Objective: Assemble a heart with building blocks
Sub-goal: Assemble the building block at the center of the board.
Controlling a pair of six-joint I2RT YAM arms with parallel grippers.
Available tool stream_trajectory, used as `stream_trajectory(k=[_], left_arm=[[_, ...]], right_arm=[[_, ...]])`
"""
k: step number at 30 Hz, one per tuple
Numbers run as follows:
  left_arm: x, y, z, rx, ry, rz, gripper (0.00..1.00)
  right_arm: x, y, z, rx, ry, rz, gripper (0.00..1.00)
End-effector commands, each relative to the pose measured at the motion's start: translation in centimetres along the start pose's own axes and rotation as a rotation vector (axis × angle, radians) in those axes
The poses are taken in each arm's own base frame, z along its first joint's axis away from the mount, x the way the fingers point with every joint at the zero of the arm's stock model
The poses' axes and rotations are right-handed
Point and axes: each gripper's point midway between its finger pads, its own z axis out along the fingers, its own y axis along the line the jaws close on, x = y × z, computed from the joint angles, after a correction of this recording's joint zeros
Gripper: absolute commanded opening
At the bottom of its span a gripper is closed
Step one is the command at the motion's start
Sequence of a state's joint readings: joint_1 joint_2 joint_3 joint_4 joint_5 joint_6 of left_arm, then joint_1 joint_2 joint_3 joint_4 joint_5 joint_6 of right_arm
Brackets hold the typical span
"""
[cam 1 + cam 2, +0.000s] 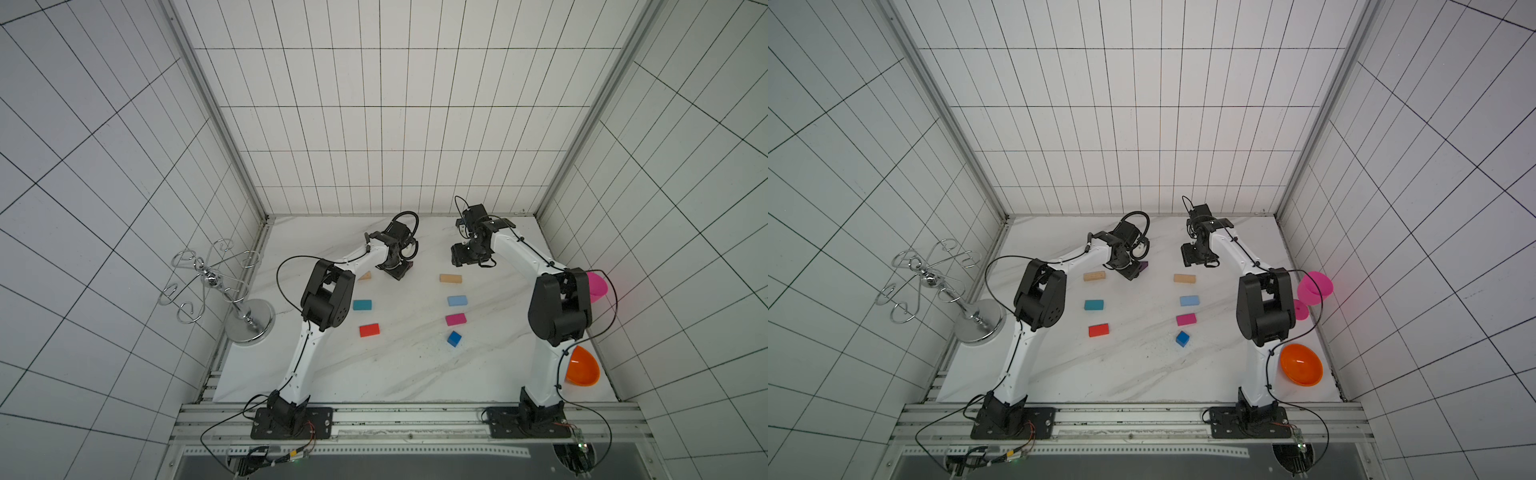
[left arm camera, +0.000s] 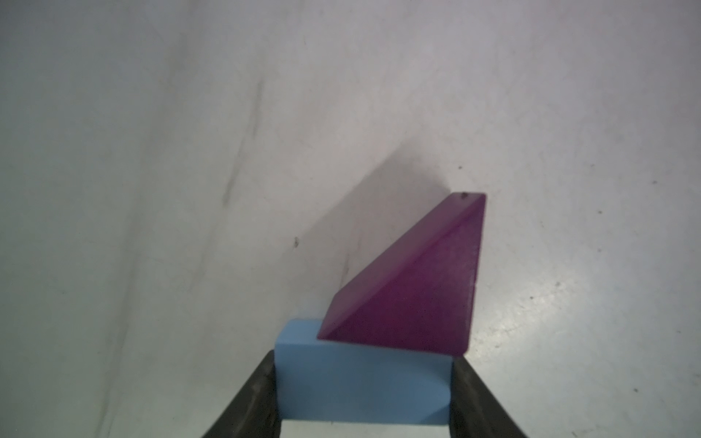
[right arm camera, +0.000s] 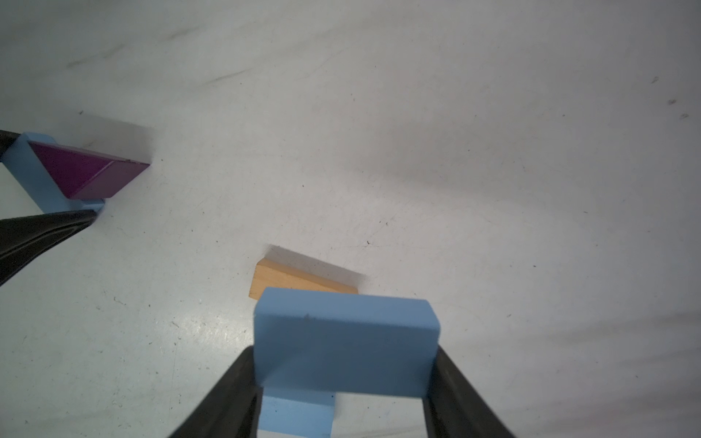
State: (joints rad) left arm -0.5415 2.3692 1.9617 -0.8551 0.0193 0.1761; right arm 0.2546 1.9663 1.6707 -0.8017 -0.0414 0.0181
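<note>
Over the table's (image 1: 395, 374) far middle, the left arm (image 1: 353, 259) and right arm (image 1: 523, 249) reach with wrists bent down. The left gripper (image 2: 364, 360) clamps the ends of the left-held light blue brick (image 2: 360, 383), whose long side touches the purple wedge (image 2: 413, 295). The right gripper (image 3: 345, 350) clamps the right-held light blue brick (image 3: 341, 341) near a tan brick (image 3: 288, 280)

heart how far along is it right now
Only just begun. Still loose: tan brick, teal brick, red brick on one side; second tan brick, light blue brick, pink brick on the other. Laid down: purple wedge up top. In hand: left hand grips a light blue block against the wedge, right hand grips a second light blue block. Left: likely set both as lobes, bring the loose bricks and blue cube in.
</note>
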Motion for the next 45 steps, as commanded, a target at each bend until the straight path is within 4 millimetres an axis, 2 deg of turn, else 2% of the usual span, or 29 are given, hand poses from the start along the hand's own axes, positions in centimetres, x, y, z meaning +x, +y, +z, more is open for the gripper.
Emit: stream_trajectory(k=[1,19,26,27,30,33,36,37,39,42,45], left_arm=[[0.7,0.0,1.8,0.011,0.029,0.019,0.44],[0.7,-0.1,2.1,0.013,0.030,0.018,0.45],[0.7,-0.3,2.2,0.016,0.031,0.021,0.50],[0.8,-0.3,2.2,0.016,0.033,0.021,0.53],[0.8,-0.5,2.1,0.024,0.033,0.021,0.76],[0.6,-0.6,1.5,0.029,0.021,0.017,0.84],[0.1,-0.4,0.5,0.019,0.003,0.015,0.89],[-0.2,-0.2,-0.1,0.013,-0.011,0.012,0.95],[-0.9,0.1,-1.5,-0.005,-0.045,0.011,0.98],[-2.0,1.0,-4.5,-0.031,-0.103,-0.007,0.98],[-2.9,2.4,-8.6,-0.049,-0.180,-0.044,0.98]], right_arm=[[0.6,-0.3,-0.8,-0.007,-0.003,0.016,0.46],[1.0,-0.3,-0.9,-0.012,0.002,0.022,0.47],[1.1,-0.2,-0.9,-0.013,0.004,0.022,0.48],[1.1,-0.3,-0.9,-0.012,0.005,0.022,0.48],[1.1,-0.3,-0.9,-0.013,0.003,0.022,0.49],[1.1,-0.2,-1.0,-0.015,0.001,0.024,0.49],[1.0,-0.2,-1.2,-0.014,-0.003,0.024,0.50],[1.0,-0.2,-1.3,-0.014,-0.006,0.024,0.50],[0.9,-0.3,-1.5,-0.013,-0.011,0.024,0.50],[0.5,-0.2,-1.9,-0.014,-0.024,0.017,0.51],[0.0,0.3,-2.4,-0.024,-0.037,-0.012,0.50]])
